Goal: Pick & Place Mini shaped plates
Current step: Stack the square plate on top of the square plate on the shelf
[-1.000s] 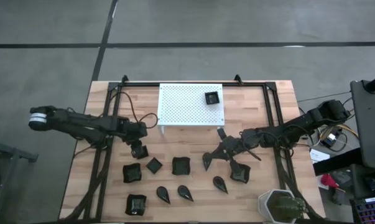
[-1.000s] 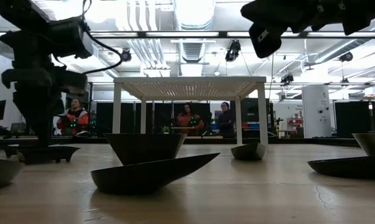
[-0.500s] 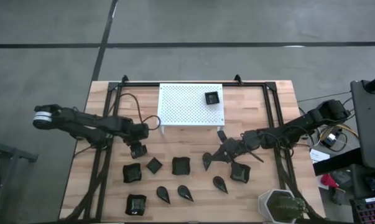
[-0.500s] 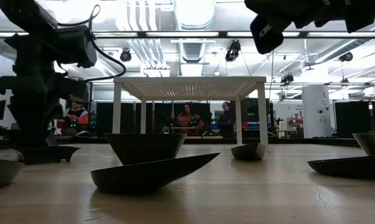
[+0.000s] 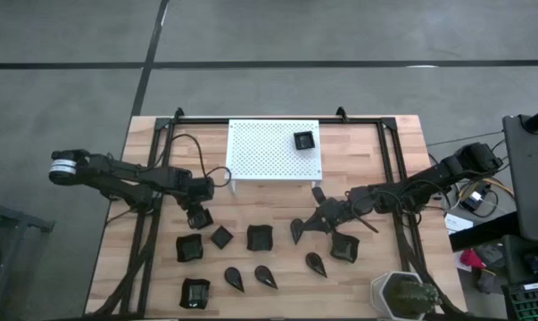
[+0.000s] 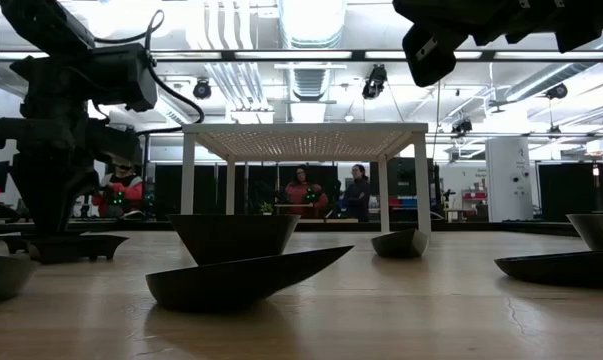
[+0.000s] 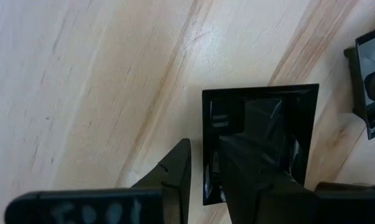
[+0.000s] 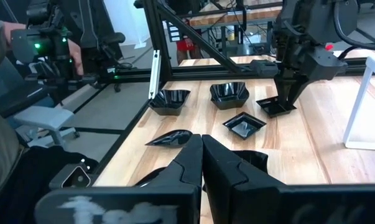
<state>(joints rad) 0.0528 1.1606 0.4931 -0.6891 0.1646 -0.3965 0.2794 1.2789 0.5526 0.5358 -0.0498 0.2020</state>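
On the light wooden desk, the white perforated metal stand carries one dish. The left end effector straddles a small glossy black square plate, fingers partly closed on its rim: grasping step. Next, probably lift. The right end effector waits closed, empty.

Lighting is even and diffuse in the high view; the table shows only soft, short shadows. In the low view, bright ceiling fixtures at upper centre overexpose, rendering the foreground dishes as dark backlit silhouettes. The left wrist view shows white glare patches on a glossy square plate. Near fingers in both wrist views are out of focus.
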